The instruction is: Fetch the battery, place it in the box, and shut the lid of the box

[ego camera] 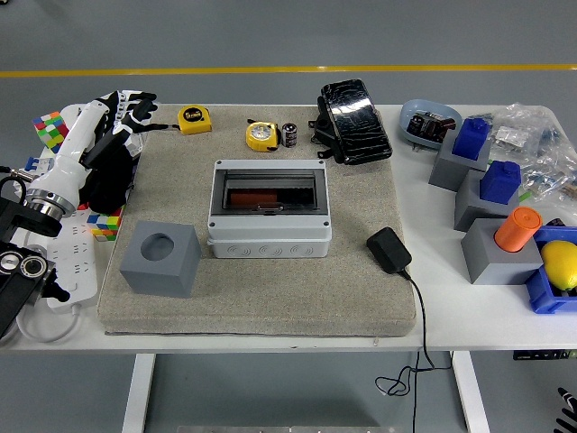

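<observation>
The battery [289,134], a small black and silver cylinder, stands upright at the far edge of the beige mat [261,280], next to a yellow tape measure [261,135]. The grey box [269,209] sits mid-mat with its smoky clear lid down; something orange-red shows inside. My left hand [128,106] hovers at the mat's far left corner, fingers spread and empty, well left of the battery. Only a sliver of my right hand [568,395] shows at the bottom right corner, below the table.
A grey cube with a round hole [160,258] stands front left on the mat. A second tape measure [194,118], a black wrapped pack [354,120] and a black adapter with a cable [389,250] lie around the box. Blocks and bins crowd the right side [491,194].
</observation>
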You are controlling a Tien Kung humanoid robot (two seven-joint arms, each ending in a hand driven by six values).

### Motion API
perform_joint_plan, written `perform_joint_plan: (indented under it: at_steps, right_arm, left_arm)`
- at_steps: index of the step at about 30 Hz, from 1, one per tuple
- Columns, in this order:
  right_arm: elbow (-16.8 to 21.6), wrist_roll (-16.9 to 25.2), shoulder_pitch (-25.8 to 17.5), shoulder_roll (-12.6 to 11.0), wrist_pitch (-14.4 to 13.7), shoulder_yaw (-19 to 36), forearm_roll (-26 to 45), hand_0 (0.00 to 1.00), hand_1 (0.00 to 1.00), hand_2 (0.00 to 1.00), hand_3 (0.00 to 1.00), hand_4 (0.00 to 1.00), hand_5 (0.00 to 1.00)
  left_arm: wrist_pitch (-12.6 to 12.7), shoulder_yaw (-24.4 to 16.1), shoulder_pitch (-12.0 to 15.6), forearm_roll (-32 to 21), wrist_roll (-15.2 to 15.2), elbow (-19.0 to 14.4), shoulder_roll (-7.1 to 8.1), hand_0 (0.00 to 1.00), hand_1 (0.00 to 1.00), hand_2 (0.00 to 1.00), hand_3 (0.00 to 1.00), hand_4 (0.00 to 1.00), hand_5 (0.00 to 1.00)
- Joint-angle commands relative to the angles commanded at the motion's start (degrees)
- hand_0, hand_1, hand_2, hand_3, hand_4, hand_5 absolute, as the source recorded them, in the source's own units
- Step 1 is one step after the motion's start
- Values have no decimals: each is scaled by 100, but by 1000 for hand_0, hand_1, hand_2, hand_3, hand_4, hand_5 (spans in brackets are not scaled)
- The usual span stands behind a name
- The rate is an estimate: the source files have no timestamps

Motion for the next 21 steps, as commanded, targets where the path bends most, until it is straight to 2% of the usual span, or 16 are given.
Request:
perform_joint_plan:
  at_steps: [21]
  right_arm:
    - [-1, 3, -34, 68, -5, 117, -57, 613, 637, 616, 527, 945, 420]
  left_arm:
    - [-46, -92, 66, 38, 70, -20, -39, 592, 711, 707, 735, 998, 998]
